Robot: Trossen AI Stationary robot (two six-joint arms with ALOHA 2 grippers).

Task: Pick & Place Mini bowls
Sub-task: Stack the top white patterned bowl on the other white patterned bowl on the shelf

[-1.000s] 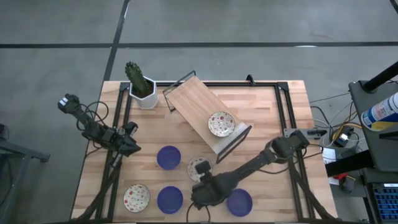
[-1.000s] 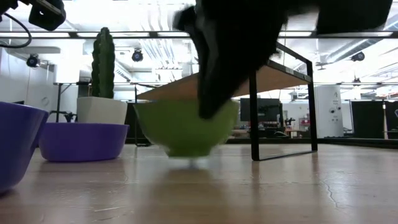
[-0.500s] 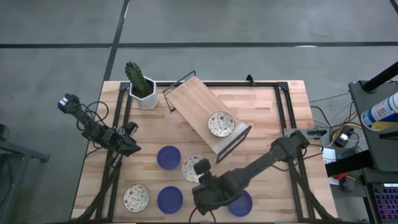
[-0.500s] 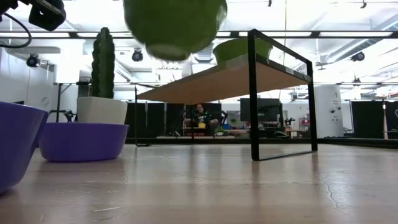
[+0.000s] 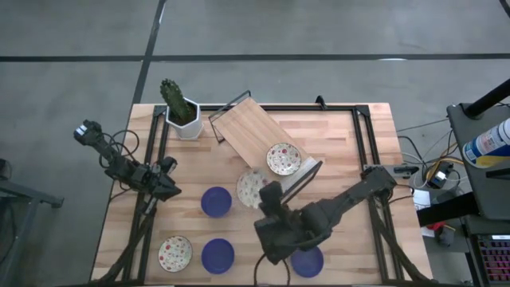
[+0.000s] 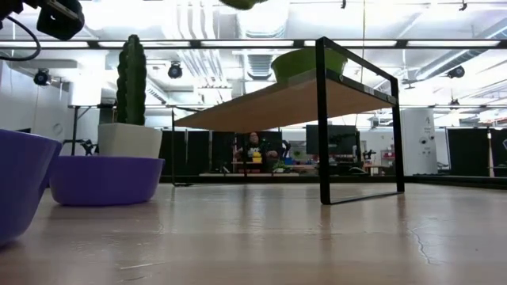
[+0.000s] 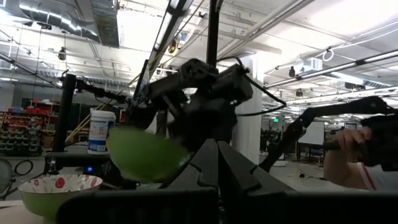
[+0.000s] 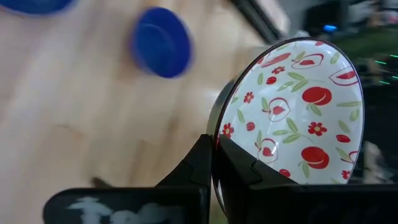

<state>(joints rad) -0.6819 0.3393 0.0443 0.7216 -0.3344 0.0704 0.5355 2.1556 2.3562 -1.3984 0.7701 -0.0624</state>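
gripping patterned bowl (image 8: 292,112), right fingers (image 8: 205,163) closed

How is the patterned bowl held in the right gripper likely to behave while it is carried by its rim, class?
The patterned bowl looks rigid and glazed, so it will probably keep its shape but could slip. The right gripper pinches only its rim, with the bowl tilted, so it may swing or pivot. Lifted above the table, it could chip if dropped.

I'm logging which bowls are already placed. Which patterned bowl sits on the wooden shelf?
The patterned bowl at the shelf's lower end. Another patterned bowl is held in the air by the right gripper, and the third rests on the table's front-left corner.
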